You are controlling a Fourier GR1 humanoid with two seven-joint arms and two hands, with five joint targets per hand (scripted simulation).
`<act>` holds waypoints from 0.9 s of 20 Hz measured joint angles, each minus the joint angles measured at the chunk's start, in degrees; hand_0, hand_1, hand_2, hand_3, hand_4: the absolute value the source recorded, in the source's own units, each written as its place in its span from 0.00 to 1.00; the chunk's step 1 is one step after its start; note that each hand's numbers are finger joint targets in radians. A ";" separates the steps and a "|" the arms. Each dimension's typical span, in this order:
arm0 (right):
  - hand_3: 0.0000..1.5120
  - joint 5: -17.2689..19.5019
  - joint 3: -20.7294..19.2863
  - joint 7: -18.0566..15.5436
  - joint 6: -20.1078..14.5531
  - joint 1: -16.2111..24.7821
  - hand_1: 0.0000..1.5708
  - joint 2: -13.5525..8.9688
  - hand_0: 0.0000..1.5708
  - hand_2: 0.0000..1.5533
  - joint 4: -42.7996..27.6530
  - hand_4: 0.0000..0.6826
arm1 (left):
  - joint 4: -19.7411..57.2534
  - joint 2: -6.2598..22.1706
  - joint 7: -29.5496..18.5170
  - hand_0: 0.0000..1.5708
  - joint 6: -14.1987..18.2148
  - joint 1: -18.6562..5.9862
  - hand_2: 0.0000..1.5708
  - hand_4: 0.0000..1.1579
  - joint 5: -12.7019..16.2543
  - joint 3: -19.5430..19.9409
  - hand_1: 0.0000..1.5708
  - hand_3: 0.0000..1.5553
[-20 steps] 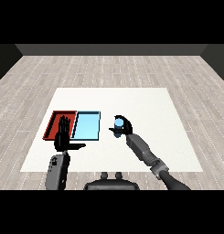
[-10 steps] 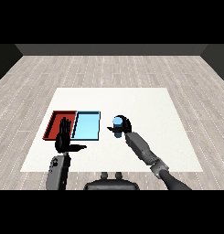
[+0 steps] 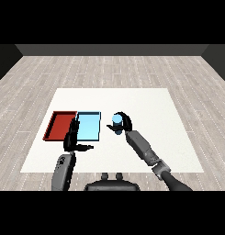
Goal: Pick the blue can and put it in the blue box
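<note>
head view: my right hand (image 3: 125, 122) is curled round the small light blue cylindrical can (image 3: 116, 123), holding it upright just right of the shallow light blue tray (image 3: 88, 127), not in it yet. the flat red tray (image 3: 60, 125) lies touching the blue one's left side on the white tabletop (image 3: 146, 105). my left hand (image 3: 72, 137) hovers with fingers straight, thumb out, holding nothing, over the trays' near edge.

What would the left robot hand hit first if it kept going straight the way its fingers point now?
Probably the trays. The left robot hand is open, fingers pointing away from the robot across the seam between the red tray and the blue tray. If it is above them, nothing else shows beyond.
</note>
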 measured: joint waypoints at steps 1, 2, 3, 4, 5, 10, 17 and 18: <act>0.93 0.29 -0.35 0.37 0.43 -0.52 0.94 -0.55 0.94 0.93 -0.70 0.95 | 1.15 -0.17 0.10 0.00 0.97 -0.91 0.00 0.00 -0.15 -1.01 0.00 0.00; 0.93 0.87 -0.39 0.16 0.38 -1.09 0.93 -0.35 0.93 0.92 -1.10 0.97 | 1.75 -0.30 0.28 0.00 1.89 -1.33 0.00 0.00 0.07 -2.26 0.00 0.00; 0.93 1.50 -0.18 -0.49 0.44 -0.56 0.92 -0.31 0.92 0.92 -2.37 0.97 | 2.48 -0.33 0.70 0.00 1.62 -2.12 0.00 0.00 0.31 -2.29 0.00 0.00; 0.94 2.08 0.09 -0.12 0.07 -0.32 0.91 -0.24 0.91 0.93 -4.20 0.98 | 3.01 -0.42 0.80 0.00 1.74 -2.43 0.00 0.00 0.40 -2.99 0.00 0.00; 0.94 2.52 -0.08 -0.66 0.08 -0.48 0.92 0.01 0.92 0.93 -4.80 0.97 | 3.19 -0.50 1.35 0.00 1.49 -2.58 0.00 0.00 0.68 -3.41 0.00 0.00; 0.94 5.87 -0.28 2.53 0.68 4.33 0.92 -2.06 0.92 0.93 -14.64 0.97 | 3.48 -0.69 3.27 0.00 1.13 -3.23 0.00 0.00 1.57 -4.52 0.00 0.00; 0.93 10.29 -1.29 6.83 1.84 10.97 0.91 -3.01 0.91 0.92 -25.77 0.95 | 4.74 -0.66 4.76 0.00 2.55 -4.63 0.00 0.00 1.39 -7.26 0.00 0.00; 0.93 10.53 -1.84 7.65 2.49 11.11 0.91 -3.57 0.91 0.92 -26.80 0.96 | 4.98 -0.69 4.73 0.00 3.52 -5.15 0.00 0.00 1.73 -8.43 0.00 0.00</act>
